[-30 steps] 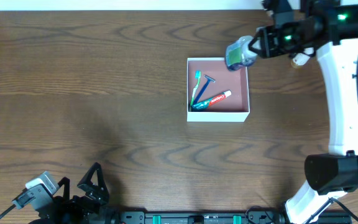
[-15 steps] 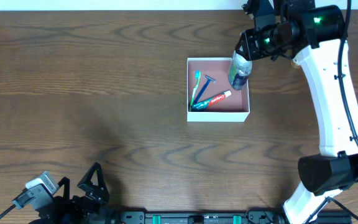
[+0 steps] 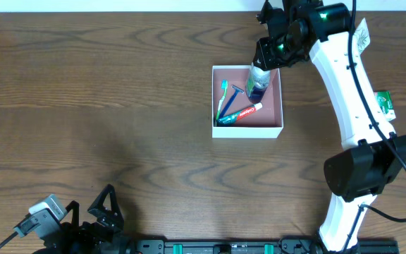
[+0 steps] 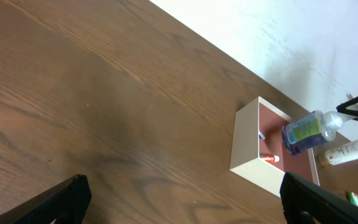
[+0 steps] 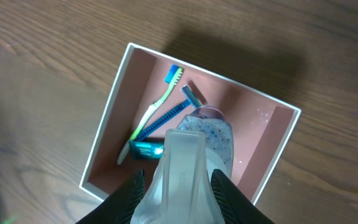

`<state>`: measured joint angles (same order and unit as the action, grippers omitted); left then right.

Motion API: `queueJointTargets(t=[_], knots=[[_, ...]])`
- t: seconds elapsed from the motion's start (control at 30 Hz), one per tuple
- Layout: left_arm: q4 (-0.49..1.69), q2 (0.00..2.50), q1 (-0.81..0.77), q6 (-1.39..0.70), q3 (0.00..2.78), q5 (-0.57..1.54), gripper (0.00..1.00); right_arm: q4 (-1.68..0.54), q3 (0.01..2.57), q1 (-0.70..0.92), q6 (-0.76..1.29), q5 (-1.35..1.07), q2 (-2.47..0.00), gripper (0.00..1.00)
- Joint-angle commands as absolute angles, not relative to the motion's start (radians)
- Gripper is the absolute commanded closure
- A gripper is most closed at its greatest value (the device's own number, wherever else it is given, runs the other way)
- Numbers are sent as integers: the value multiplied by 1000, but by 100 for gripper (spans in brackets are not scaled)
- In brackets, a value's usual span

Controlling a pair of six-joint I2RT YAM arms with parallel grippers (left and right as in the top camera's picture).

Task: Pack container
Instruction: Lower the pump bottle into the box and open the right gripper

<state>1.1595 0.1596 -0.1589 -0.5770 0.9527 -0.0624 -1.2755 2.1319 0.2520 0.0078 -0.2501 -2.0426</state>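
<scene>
right gripper (image 3: 268, 51) is clamped on the cap end of a clear bottle (image 3: 257, 81) of blue liquid, its base hanging inside the container (image 3: 249, 131); whether it touches the pink floor, cannot tell. the container sits right of centre on the wooden table (image 3: 83, 106), with a green toothbrush (image 3: 223, 95), blue razor (image 3: 234, 94) and toothpaste tube (image 3: 245, 112) lying inside. a green soap box (image 3: 383, 104) lies further right. left gripper (image 3: 108, 204) sits spread wide, well apart.
</scene>
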Motion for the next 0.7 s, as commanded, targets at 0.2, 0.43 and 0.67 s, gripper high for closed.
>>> queueJointTargets(t=[0.2,0.43,0.67], knots=[[1159,156,-155,-582,953,-63,2,-1259,2161,256,22,-205,-2053,67],[1159,156,-155,-582,953,-63,2,-1252,2153,255,22,-156,-2072,69],[1159,156,-155,-582,953,-63,2,-1252,2151,254,23,-136,-2100,68]])
